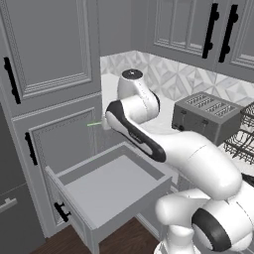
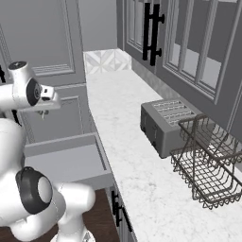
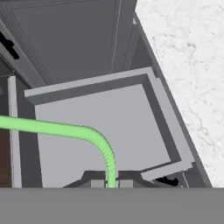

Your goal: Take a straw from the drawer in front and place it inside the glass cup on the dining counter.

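My gripper is shut on the short end of the light-green straw. From the fingertips the straw rises, bends and runs off to the left. In the left base view a short green length of the straw sticks out beside the arm. The gripper hangs well above the drawer, which stands pulled out with a bare grey interior. The glass cup and the dining counter are out of view.
A white marble wall counter runs to the right of the drawer, with a grey toaster and a wire dish rack on it. Tall grey cabinet doors stand behind the drawer. Upper cabinets hang over the counter.
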You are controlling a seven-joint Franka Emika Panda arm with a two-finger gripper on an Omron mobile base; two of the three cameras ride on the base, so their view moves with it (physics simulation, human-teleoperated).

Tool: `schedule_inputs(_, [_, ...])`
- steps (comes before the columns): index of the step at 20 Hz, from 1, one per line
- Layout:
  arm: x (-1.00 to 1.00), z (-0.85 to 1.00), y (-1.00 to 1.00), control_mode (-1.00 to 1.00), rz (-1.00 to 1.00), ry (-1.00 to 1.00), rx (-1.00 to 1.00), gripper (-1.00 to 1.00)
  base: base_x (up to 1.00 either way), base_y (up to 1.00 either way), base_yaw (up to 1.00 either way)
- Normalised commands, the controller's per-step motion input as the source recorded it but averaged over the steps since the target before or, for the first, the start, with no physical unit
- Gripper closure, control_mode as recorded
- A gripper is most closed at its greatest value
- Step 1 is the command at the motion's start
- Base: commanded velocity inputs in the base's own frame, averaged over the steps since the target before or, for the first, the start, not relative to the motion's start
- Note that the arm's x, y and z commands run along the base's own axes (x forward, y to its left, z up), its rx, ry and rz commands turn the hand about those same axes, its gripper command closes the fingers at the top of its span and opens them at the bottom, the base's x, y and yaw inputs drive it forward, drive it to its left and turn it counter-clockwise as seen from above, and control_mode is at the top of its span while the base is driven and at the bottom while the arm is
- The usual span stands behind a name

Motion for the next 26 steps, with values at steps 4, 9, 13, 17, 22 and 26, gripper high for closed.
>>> schedule_inputs(4, [-0.48, 0.01, -0.38, -1.00, 0.00, 0.17, 0.00, 1.00, 0.00, 0.00, 0.00])
schedule_inputs(9, [-0.14, 0.00, -0.04, 1.00, 0.00, 0.02, 0.00, 1.00, -0.79, -0.07, 0.00])
schedule_inputs(13, [0.00, 0.00, 0.00, 1.00, 0.00, 0.00, 0.00, 1.00, -1.00, 0.00, 0.07])
schedule_inputs(17, [0.00, 0.00, 0.00, 1.00, 0.00, 0.00, 0.00, 1.00, -0.88, 0.41, 0.66])
schedule_inputs(22, [0.00, 0.00, 0.00, 1.00, 0.00, 0.00, 0.00, 1.00, -0.36, 0.60, 0.90])
schedule_inputs(26, [0.00, 0.00, 0.00, 1.00, 0.00, 0.00, 0.00, 1.00, -0.26, 0.56, 0.91])
